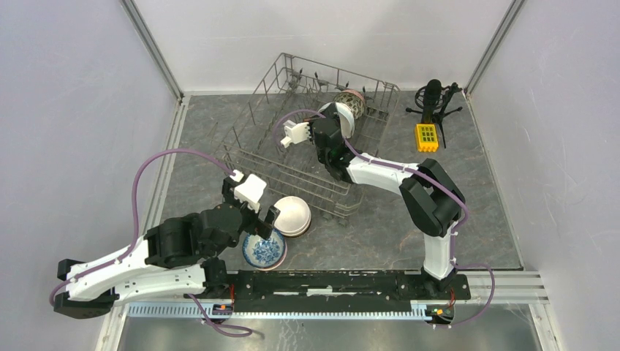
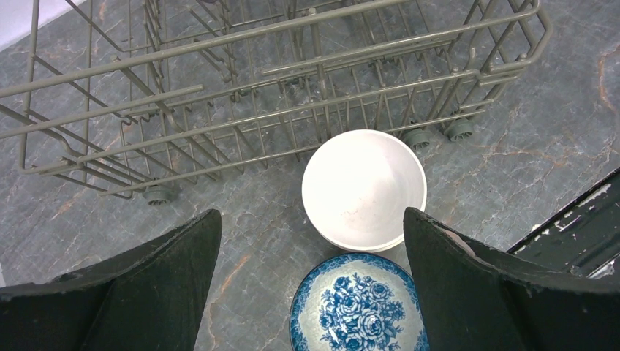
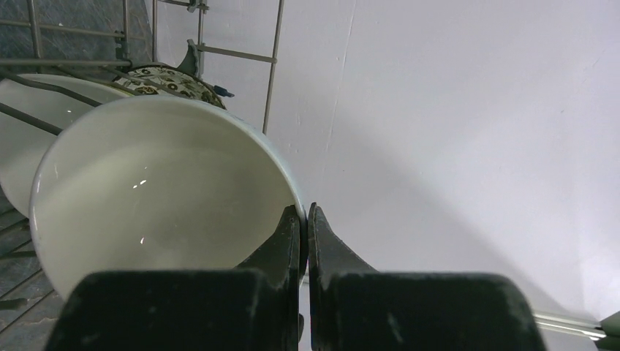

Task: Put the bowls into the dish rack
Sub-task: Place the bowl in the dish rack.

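While the right tool (image 3: 305,219) was clenched on the rim of a plain white bowl (image 3: 161,197), that bowl stood tilted on edge inside the dish rack (image 1: 272,157), directly ahead of the fingertips, with a patterned bowl (image 3: 172,80) racked just beyond it. By that showing, loading was under way but far from done. Below the left tool (image 2: 311,216), which hung released and wide, a second white bowl (image 2: 363,186) and a blue-and-white bowl (image 2: 356,307) sat side by side on the counter (image 2: 541,146), just outside the rack's near wall. Only the right wrist view showed the pinch on the rim and a further pale bowl (image 3: 29,139) to that tool's left. Only the overhead view showed both arms together. Only the left wrist view made the floral pattern plain.
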